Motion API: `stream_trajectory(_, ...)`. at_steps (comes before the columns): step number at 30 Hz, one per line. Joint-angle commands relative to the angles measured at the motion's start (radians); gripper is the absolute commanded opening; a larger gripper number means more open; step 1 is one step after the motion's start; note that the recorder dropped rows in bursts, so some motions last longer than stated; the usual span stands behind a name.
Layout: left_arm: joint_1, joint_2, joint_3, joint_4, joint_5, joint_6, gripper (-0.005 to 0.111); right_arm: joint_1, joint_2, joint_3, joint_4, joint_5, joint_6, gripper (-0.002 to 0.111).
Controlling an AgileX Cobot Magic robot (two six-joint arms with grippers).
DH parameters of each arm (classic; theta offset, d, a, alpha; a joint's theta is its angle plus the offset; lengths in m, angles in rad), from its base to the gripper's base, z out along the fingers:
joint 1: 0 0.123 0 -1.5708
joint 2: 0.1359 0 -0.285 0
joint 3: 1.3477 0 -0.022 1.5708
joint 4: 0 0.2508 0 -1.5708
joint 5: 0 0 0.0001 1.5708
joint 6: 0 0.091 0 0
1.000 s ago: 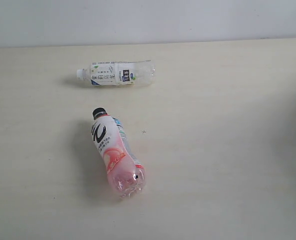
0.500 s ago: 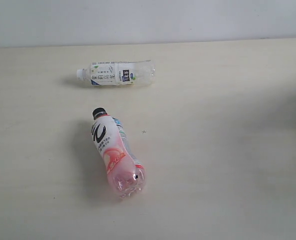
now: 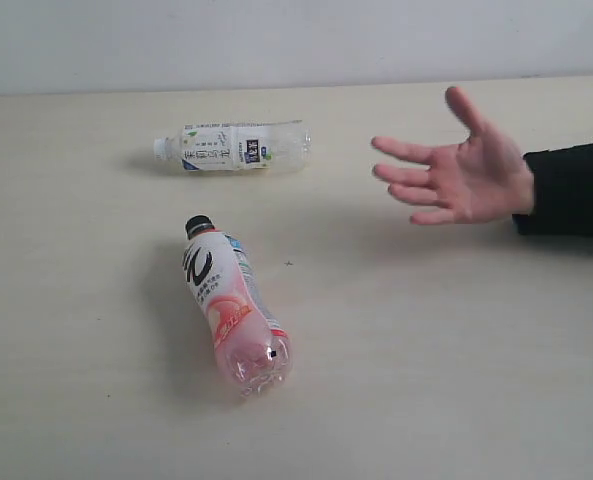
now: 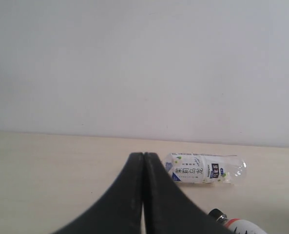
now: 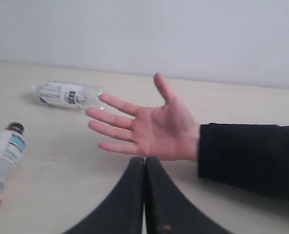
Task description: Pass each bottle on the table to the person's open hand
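The place was probably a lab or test room, judging by the pale cream table (image 3: 456, 400) set against a plain white wall (image 3: 276, 40).

Lighting: bright, even, diffuse. Shadows: soft, faint, on desk (image 3: 426, 350) left of pink bottle (image 3: 234, 310). Wrist views: slightly soft, hazy.

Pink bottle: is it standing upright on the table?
No, the pink bottle lies on its side on the table.
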Motion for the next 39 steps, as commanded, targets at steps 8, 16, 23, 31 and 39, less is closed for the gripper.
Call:
stream_trajectory(8,0.003,-0.006,-0.001,-0.004,-0.001,-0.003,0.0,0.0,-0.004,0.145,-0.088,-0.129,0.036,0.0)
stream_trajectory(16,0.003,-0.006,-0.001,-0.004,-0.001,-0.003,0.0,0.0,-0.004,0.145,-0.088,-0.129,0.036,0.0)
stream_trajectory(23,0.003,-0.006,-0.001,-0.004,-0.001,-0.003,0.0,0.0,-0.004,0.145,-0.088,-0.129,0.036,0.0)
stream_trajectory(31,0.003,-0.006,-0.001,-0.018,-0.071,-0.058,0.0,0.0,-0.004,0.145,-0.088,-0.129,0.036,0.0)
stream_trajectory(39,0.003,-0.006,-0.001,-0.018,-0.208,-0.282,0.0,0.0,-0.004,0.145,-0.088,-0.129,0.036,0.0)
